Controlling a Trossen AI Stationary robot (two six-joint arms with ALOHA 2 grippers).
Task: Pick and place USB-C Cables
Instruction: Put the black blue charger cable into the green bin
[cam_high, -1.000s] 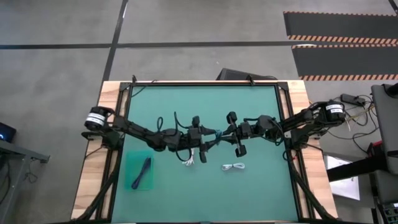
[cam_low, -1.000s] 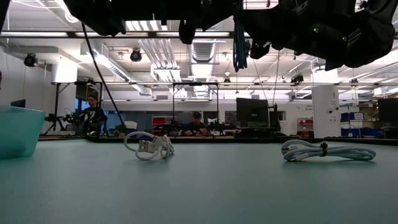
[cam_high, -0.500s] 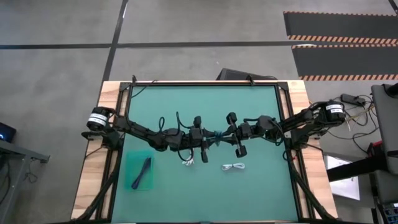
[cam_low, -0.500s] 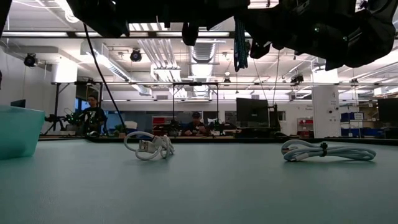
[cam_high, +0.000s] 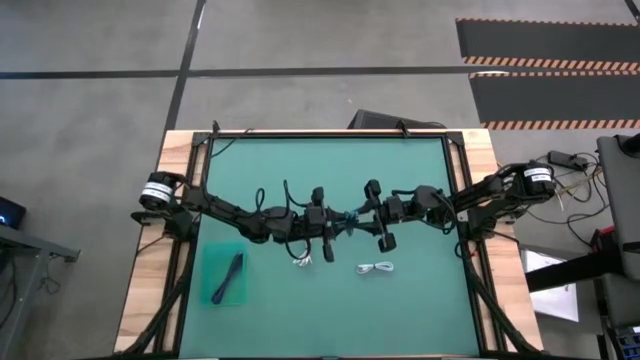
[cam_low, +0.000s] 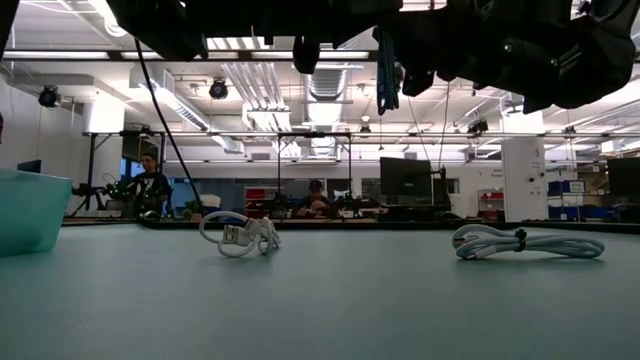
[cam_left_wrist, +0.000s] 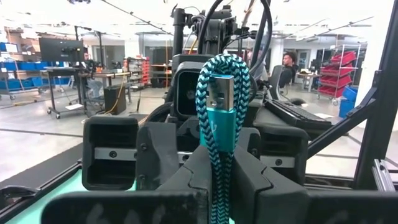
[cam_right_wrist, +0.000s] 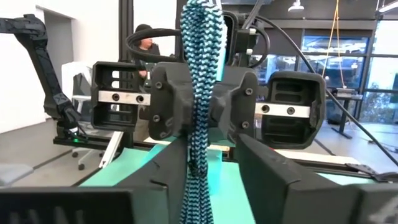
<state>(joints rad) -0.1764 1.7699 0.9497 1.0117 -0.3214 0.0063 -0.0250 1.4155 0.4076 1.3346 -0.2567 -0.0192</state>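
Above the middle of the green table (cam_high: 400, 170), the left gripper (cam_high: 322, 222) and right gripper (cam_high: 378, 215) meet, the left closed on one teal braided cable (cam_left_wrist: 222, 124), the right opening to let go of it. Two white USB-C Cables lie loose on the mat nearer the front edge: one (cam_high: 304, 259) just below the left gripper, the other (cam_high: 376, 268) beneath the right

This is a large robotics lab or workshop, because behind the green table (cam_low: 320, 300) there are long ceiling lights (cam_low: 250, 85), workbenches with monitors (cam_low: 405, 180), people sitting at desks (cam_low: 316, 198), red storage bins on racks (cam_left_wrist: 333, 78), and floor hazard stripes (cam_high: 545, 65).
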